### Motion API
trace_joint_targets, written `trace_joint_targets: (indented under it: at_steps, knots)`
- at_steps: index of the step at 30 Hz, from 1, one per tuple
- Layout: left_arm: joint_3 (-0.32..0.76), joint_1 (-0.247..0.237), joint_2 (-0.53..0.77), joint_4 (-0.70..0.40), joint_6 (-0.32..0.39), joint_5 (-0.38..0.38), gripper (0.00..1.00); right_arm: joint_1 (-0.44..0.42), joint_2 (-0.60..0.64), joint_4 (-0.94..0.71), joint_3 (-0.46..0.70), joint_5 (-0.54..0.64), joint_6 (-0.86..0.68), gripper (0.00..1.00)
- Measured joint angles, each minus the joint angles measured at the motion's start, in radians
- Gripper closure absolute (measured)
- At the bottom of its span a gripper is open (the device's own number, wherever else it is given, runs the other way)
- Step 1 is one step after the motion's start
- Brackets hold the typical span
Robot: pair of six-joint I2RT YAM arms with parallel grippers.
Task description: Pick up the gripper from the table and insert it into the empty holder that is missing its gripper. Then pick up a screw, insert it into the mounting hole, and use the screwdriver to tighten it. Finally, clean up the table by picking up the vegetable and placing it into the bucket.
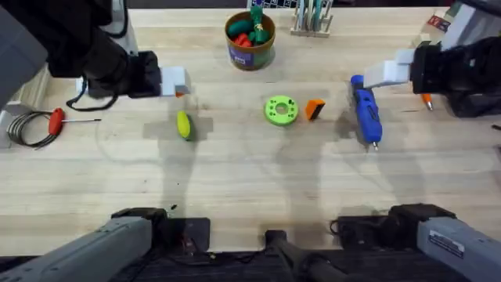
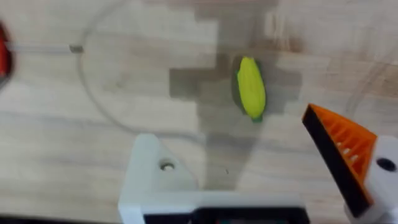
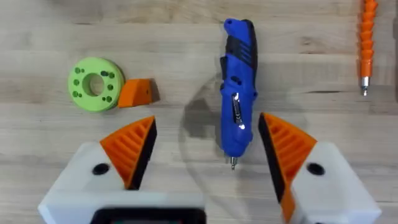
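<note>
We are noting the gripper [image 1: 315, 109], small, light, rigid plastic, lying right of the green disc [image 1: 281, 110]; pinching its flat sides looks best; the right gripper [image 3: 205, 155] is hanging spread apart, empty; the left gripper [image 2: 249, 180], missing one finger, is holding nothing.

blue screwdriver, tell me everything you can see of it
The screwdriver is a chunky blue pen-shaped tool, plastic by the look, with black grip panels and a shiny clip along its body. A short metal tip sticks out of its narrow end. It lies flat on the wooden table, right of the orange gripper, tip toward the arms' bases. The right gripper hovers over it with open jaws; nothing touches it.
</note>
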Motion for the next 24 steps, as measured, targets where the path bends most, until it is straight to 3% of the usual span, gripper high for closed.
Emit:
trace_joint_targets:
  at_steps: [4,9,13,24]
  knots:
    - [-0.005,-0.008,0.020,-0.066,-0.129,0.008,0.016,0.000,0.000,0.000,0.000,0.000,0.000,0.007]
    - [-0.115,-0.008,0.042,0.050,-0.203,0.063,0.015,0.000,0.000,0.000,0.000,0.000,0.000,0.009]
    - [-0.189,-0.008,0.105,0.105,-0.225,0.089,0.015,0.000,0.000,0.000,0.000,0.000,0.000,0.010]
    - [-0.195,-0.010,0.314,0.232,-0.233,0.113,0.014,0.000,0.000,0.000,0.000,0.000,0.000,0.009]
